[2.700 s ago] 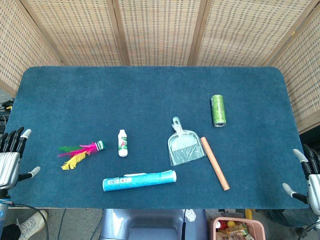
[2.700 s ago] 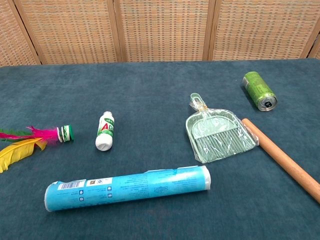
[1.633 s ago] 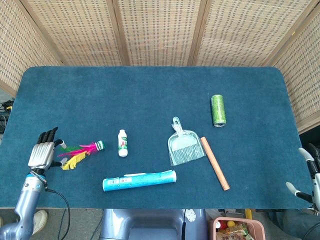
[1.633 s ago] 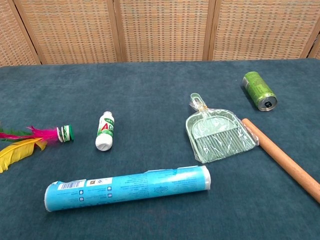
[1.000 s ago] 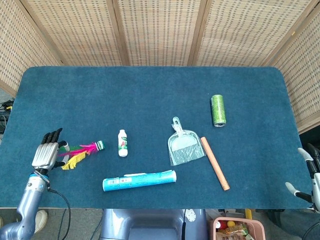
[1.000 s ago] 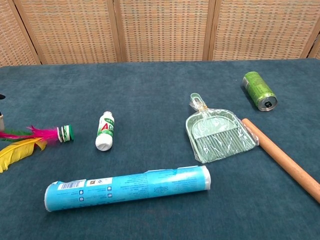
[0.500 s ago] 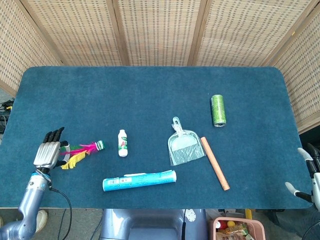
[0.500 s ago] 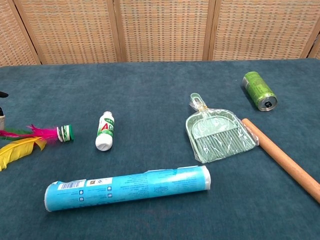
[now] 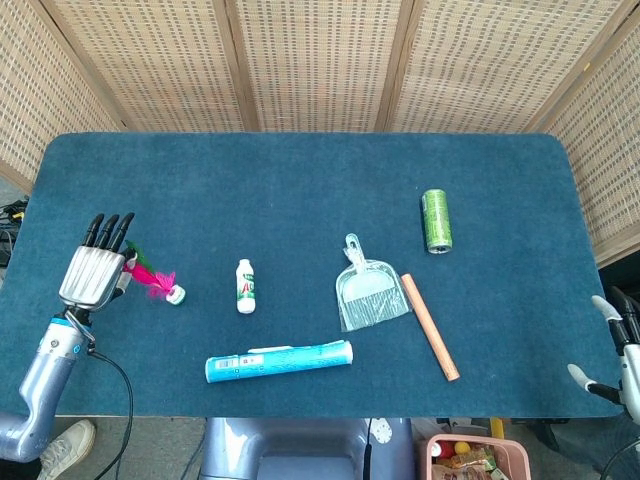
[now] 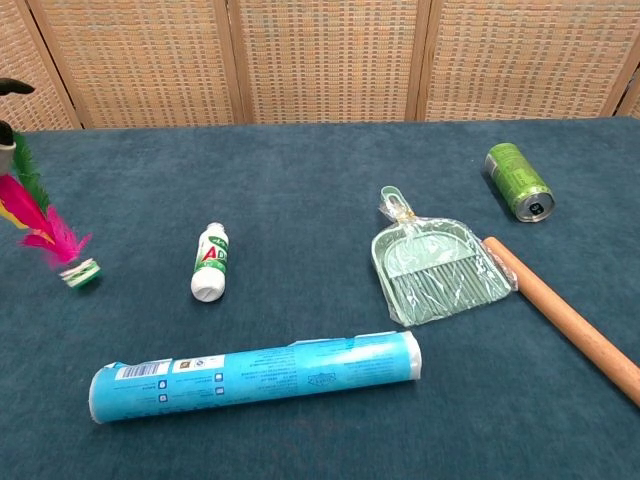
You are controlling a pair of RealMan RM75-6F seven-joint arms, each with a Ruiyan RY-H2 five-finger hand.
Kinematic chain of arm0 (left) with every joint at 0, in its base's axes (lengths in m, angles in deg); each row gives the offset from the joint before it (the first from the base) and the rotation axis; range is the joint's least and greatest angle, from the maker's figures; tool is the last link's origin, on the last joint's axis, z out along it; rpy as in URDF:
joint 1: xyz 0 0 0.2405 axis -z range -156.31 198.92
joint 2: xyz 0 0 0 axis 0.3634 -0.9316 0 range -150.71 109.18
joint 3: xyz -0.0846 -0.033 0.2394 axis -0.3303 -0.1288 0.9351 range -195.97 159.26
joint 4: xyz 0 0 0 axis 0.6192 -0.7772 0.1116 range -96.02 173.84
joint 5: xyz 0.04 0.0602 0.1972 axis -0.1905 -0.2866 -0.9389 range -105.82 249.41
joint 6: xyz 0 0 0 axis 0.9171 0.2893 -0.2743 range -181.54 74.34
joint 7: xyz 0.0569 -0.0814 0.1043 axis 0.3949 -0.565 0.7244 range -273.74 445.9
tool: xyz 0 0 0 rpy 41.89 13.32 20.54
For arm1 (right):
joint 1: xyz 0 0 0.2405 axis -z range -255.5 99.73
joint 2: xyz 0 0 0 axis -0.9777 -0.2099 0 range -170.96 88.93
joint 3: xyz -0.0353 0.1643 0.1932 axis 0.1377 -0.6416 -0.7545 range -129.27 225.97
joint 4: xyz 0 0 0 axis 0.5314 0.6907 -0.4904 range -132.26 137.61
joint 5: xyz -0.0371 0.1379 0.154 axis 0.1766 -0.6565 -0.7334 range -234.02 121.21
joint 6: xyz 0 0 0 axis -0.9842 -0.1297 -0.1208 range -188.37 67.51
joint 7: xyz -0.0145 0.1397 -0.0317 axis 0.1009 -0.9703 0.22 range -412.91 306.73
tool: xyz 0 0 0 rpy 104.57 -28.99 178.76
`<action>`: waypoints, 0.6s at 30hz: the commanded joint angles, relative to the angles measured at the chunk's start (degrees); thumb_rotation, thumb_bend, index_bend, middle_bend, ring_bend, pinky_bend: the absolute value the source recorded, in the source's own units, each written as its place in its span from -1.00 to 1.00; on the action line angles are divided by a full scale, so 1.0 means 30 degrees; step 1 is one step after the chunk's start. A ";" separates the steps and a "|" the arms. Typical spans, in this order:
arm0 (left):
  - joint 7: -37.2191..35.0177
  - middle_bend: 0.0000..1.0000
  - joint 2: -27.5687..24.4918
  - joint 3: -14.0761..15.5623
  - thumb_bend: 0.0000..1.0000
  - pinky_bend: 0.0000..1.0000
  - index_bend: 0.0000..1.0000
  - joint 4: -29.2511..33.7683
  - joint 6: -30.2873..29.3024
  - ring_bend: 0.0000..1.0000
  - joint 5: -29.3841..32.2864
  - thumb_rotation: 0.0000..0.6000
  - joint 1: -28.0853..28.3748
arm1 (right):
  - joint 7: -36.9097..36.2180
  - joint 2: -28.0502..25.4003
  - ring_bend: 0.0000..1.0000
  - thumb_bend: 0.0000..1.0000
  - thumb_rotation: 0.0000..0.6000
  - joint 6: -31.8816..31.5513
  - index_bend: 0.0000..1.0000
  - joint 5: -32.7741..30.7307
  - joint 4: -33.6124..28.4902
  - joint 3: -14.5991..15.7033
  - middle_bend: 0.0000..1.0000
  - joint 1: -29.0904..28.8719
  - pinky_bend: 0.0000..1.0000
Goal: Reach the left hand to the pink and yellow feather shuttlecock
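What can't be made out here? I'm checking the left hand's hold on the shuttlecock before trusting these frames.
- Head view: left hand covers the shuttlecock's feather ends; the contact is hidden.
- Chest view: frame edge cuts off that hand; only a dark fingertip and part of a pale-padded digit show.
- Head view: right hand partly cut off at the edge.

Left hand: ribbed silver-grey back, black fingers, on a smooth grey-blue forearm with a blue-ringed wrist and a black cable trailing below; right hand: pale grey, black-fingered with pale tips, only partly visible at the edge.
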 commanded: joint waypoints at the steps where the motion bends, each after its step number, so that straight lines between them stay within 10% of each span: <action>1: 0.0649 -1.00 -0.0630 0.0557 0.03 -1.00 0.37 -0.0806 -0.0574 -1.00 -0.1826 1.00 0.0581 | -0.0023 -0.0016 -1.00 -1.00 1.00 -0.0053 -1.00 -0.0017 -0.0023 -0.0019 -1.00 0.0021 -1.00; 18: 0.1288 -1.00 0.0085 0.1450 0.03 -1.00 0.37 -0.1674 -0.1162 -1.00 -0.3147 1.00 0.0387 | -0.0280 -0.0136 -1.00 -1.00 1.00 -0.0062 -1.00 -0.0036 -0.0102 0.0004 -1.00 0.0067 -1.00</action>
